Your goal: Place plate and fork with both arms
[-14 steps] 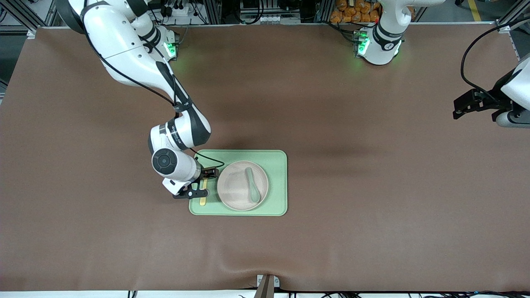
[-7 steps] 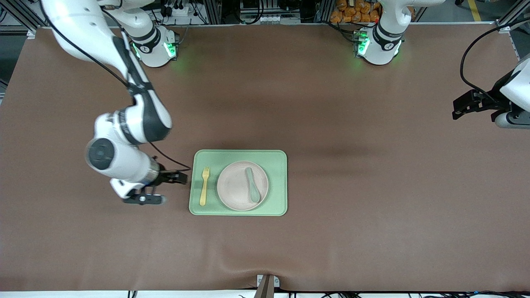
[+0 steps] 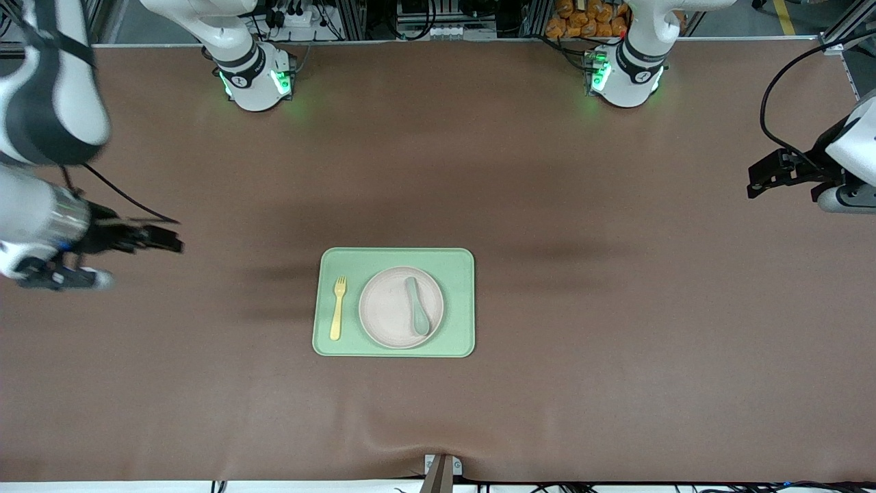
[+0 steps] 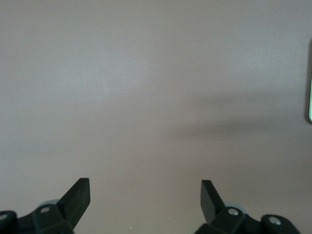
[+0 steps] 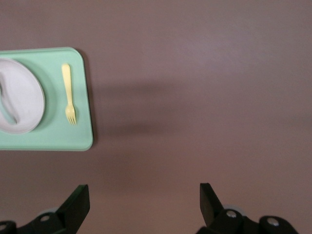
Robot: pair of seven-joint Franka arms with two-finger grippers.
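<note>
The right gripper point(image 3: 65, 263) hung over bare table at the right arm's end, its fingers point(image 5: 78, 202) spread wide with nothing between them. Its wrist was roughly upright, the black hand pointing almost straight down, and the white forearm rose steeply out of the front view's edge. The left gripper point(image 3: 780, 174) hung over the left arm's end of the table, its fingers point(image 4: 78, 195) likewise parted and empty, and that arm waited there with its forearm mostly out of view.

Well apart from both grippers, the green tray point(image 3: 458, 263) sat near the middle of the table. The fork point(image 3: 337, 308) lay flat on the tray's bare strip toward the right arm's end, just beside the plate point(image 3: 387, 308) without touching it. Its long axis ran from nearer the front camera to farther, with the tines at the farther end and the handle's tip nearer the camera. The plate rested flat on the tray, and a grey-green spoon point(image 3: 416, 305) lay in it, its bowl nearer the front camera.
</note>
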